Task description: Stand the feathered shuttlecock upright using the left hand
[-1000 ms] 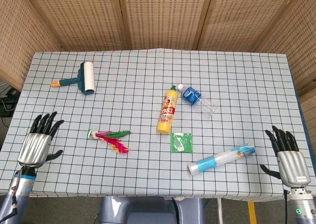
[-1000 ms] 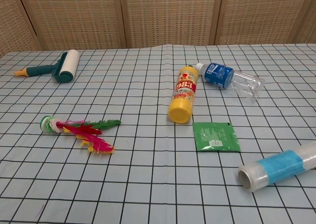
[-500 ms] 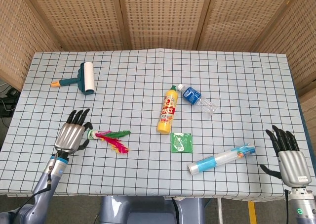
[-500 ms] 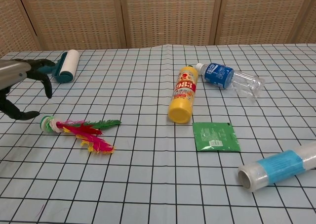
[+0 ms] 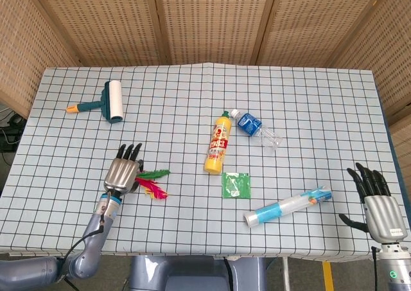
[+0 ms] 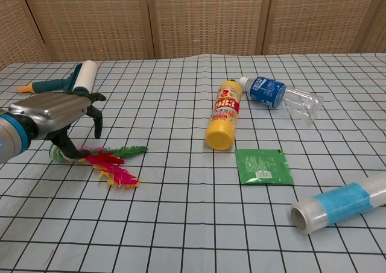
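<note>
I have the left hand (image 6: 57,113) over the base end of the shuttlecock (image 6: 105,159), which lies flat on the table (image 5: 308,105) at left of centre in the head view, feathers pointing toward frame right. In the chest view the fingers (image 6: 95,119) are still open above and beyond the white-and-green base, thumb low beside it; nothing is pinched yet (head view only shows the back of the hand (image 5: 123,173) covering the base). The feathers, green, red and yellow, stick out clear of the hand. My right hand (image 5: 379,204) sits at the lower right edge of the head view, fingers spread, holding nothing, well apart from everything. Other items: lint roller (image 5: 105,103) in the upper left; yellow bottle (image 5: 218,143) lying at centre, with a blue-labelled clear bottle (image 5: 255,128) just to its right; green sachet (image 5: 236,185) below the yellow bottle; film roll (image 5: 287,207) lower right, lying on its side.
</note>
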Controlling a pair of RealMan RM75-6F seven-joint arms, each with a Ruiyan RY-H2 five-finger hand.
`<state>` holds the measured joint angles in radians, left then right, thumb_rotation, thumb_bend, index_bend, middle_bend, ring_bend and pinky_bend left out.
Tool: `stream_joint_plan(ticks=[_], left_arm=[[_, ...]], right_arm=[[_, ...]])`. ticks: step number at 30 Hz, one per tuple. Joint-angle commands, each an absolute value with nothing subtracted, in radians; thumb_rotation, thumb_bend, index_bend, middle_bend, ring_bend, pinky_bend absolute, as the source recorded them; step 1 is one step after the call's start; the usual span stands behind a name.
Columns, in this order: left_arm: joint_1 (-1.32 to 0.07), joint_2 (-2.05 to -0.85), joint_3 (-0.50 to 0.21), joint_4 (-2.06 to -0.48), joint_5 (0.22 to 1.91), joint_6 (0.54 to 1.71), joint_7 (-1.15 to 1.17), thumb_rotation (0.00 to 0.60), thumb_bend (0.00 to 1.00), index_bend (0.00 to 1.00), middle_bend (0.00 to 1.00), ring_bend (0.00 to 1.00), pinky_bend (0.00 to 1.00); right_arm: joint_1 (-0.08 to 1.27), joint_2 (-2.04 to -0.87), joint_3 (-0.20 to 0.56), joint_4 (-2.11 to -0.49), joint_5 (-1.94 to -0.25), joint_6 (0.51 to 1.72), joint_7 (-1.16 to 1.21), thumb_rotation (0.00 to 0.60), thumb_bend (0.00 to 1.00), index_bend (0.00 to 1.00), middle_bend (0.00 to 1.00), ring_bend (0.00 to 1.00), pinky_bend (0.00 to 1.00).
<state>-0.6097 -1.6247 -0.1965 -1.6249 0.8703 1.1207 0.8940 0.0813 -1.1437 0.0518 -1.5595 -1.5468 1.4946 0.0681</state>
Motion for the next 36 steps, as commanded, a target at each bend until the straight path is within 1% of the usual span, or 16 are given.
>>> stream_joint_plan(ticks=[1,14,18,23,29,33,36], left_arm=[[-0.626,-1.648,-0.184,-1.61,0.858,1.126,0.905,0.6,0.31,0.47,0.0,0.0,0.0],[-0.66,-1.691,-0.161,-1.562,0.819,1.141,0.906,0.6,0.33,0.52,0.0,0.0,0.0],[-0.664,-1.695,-0.152,-1.551,0.818,1.141,0.895,0.6,0.4,0.55,0.0,0.0,0.0],[-0.673,-1.712,-0.14,-1.527,0.818,1.14,0.889,0.6,0.4,0.56,0.0,0.0,0.0],[-0.675,-1.715,-0.127,-1.521,0.835,1.147,0.873,0.6,0.49,0.58,0.0,0.0,0.0],[-0.672,-1.704,-0.124,-1.534,0.855,1.153,0.85,0.6,0.51,0.59,0.0,0.0,0.0],[-0.666,-1.679,-0.123,-1.565,0.886,1.171,0.827,0.6,0.52,0.6,0.0,0.0,0.0]], right_arm=[[0.083,-1.144,0.052,-1.558,-1.545,1.491,0.07,0.6,0.11,0.03,0.0,0.0,0.08],[0.082,-1.143,0.051,-1.559,-1.548,1.494,0.077,0.6,0.11,0.03,0.0,0.0,0.08],[0.081,-1.143,0.051,-1.558,-1.548,1.496,0.079,0.6,0.11,0.03,0.0,0.0,0.08],[0.081,-1.142,0.052,-1.557,-1.55,1.499,0.086,0.6,0.11,0.03,0.0,0.0,0.08],[0.082,-1.141,0.049,-1.557,-1.554,1.498,0.091,0.6,0.11,0.03,0.0,0.0,0.08],[0.081,-1.14,0.049,-1.557,-1.556,1.502,0.093,0.6,0.11,0.03,0.0,0.0,0.08],[0.081,-1.14,0.05,-1.557,-1.555,1.502,0.095,0.6,0.11,0.03,0.0,0.0,0.08]])
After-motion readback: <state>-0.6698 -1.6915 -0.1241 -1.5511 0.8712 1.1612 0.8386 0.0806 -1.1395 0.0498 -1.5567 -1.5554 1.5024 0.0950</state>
